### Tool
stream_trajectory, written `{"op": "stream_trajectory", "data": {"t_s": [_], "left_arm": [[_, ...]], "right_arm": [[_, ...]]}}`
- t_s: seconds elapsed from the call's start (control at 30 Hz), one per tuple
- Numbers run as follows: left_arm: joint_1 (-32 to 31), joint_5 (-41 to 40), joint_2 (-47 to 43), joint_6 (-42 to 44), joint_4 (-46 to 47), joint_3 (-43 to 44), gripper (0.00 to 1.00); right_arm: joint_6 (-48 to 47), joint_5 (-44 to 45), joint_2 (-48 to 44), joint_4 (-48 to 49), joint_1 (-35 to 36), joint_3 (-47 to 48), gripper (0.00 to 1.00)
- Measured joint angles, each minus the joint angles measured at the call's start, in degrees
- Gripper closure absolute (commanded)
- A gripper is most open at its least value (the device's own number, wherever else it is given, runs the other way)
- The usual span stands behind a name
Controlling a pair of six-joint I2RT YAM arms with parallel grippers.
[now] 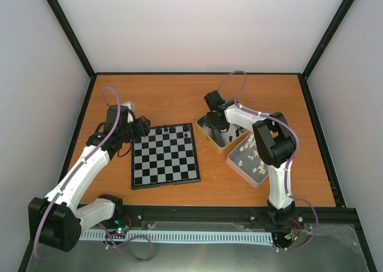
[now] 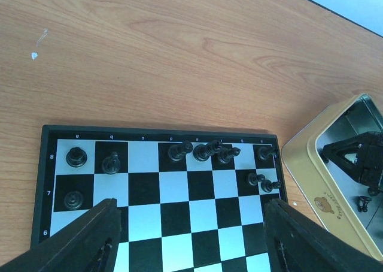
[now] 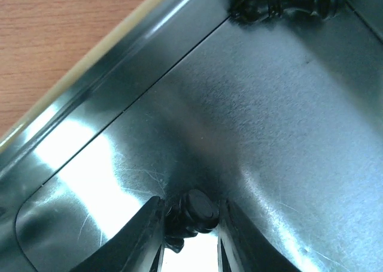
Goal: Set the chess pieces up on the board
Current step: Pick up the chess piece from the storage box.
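Black piece (image 3: 192, 214) on tin (image 3: 269, 116) floor, squarely between right jaws, narrow and seemingly pinching its sides, base up toward the wrist, so lift apparently straight out; board (image 1: 166, 161) well apart to the left, below left jaws, wide and empty.

Board (image 1: 165, 157) L-centre on table (image 1: 179, 95), pieces (image 2: 203, 151) on far rows. Right of it: near tin (image 1: 242, 171), far tin (image 1: 203, 133) w/ rt gripper (image 3: 190, 236) in, round piece (image 3: 197, 212).

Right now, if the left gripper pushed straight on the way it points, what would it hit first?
Probably the board, on bare squares between its open fingers, nearer than the black chess pieces; depth is unclear.
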Motion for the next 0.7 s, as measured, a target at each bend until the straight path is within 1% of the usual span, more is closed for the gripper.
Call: {"op": "stream_trajectory", "data": {"t_s": [0.03,0.13,0.2,0.4,0.5,0.57,0.7], "left_arm": [[0.0,0.0,0.0,0.0,0.0,0.0,0.34],[0.0,0.0,0.0,0.0,0.0,0.0,0.33],[0.0,0.0,0.0,0.0,0.0,0.0,0.34],[0.0,0.0,0.0,0.0,0.0,0.0,0.33],[0.0,0.0,0.0,0.0,0.0,0.0,0.33],[0.0,0.0,0.0,0.0,0.0,0.0,0.34],[0.0,0.0,0.0,0.0,0.0,0.0,0.34]], "right_arm": [[0.1,-0.1,0.0,0.1,0.0,0.0,0.73],[0.3,-0.2,0.0,0.1,-0.1,0.0,0.62],[0.7,-0.4,0.0,0.0,-0.2,0.0,0.60],[1.3,-1.7,0.3,0.0,-0.5,0.3,0.62],[1.1,-2.8,1.2,0.1,-0.5,1.3,0.68],[0.6,-3.0,1.8,-0.1,-0.5,2.3,0.68],[-0.8,-0.9,2.4,-1.5,-0.5,3.3,0.70]]}}
